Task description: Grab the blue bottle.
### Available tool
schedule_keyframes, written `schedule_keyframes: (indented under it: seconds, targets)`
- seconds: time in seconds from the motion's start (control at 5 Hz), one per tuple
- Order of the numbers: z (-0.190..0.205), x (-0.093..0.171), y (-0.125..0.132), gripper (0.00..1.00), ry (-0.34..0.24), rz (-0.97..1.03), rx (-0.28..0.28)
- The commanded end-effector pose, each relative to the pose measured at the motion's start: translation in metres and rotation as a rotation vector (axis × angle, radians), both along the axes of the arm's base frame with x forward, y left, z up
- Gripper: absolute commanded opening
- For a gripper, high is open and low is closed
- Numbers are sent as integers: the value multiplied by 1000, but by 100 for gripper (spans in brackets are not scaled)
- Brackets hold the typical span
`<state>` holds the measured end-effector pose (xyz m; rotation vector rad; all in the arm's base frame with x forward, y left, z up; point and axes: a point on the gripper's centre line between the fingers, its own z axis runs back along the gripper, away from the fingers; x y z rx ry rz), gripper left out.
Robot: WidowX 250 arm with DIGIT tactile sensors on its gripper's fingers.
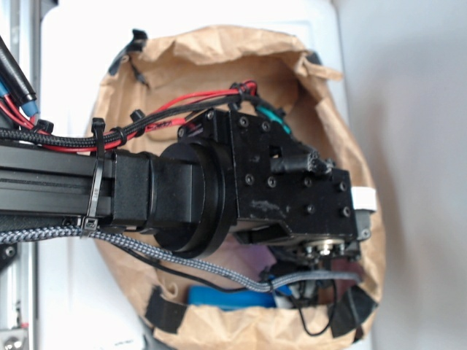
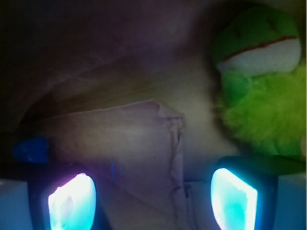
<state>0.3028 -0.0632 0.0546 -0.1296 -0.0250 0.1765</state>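
The blue bottle [image 1: 228, 297] lies on its side along the near wall of the brown paper bag [image 1: 219, 51], half hidden by a braided cable. In the wrist view only a small blurred patch of the blue bottle [image 2: 30, 149] shows at the left edge, beyond the left finger. My gripper [image 2: 153, 199] is open inside the bag, and its two glowing pads [image 2: 72, 203] stand wide apart with only creased paper between them. The black wrist housing [image 1: 284, 182] covers the middle of the bag from above and hides the fingers there.
A green plush frog [image 2: 261, 91] fills the upper right of the wrist view, just past the right pad. A teal object [image 1: 273, 118] peeks out behind the wrist. Red and black cables [image 1: 182, 109] cross the bag's left rim. The bag walls close in all round.
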Motion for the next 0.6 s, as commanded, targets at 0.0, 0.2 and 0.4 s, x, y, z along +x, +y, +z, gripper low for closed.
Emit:
schedule_keyframes:
  seconds: [0.0, 0.2, 0.4]
  targets:
    - [19, 7, 5, 100, -61, 5, -10]
    - [19, 7, 5, 100, -61, 5, -10]
    - [30, 0, -7, 100, -140, 15, -174]
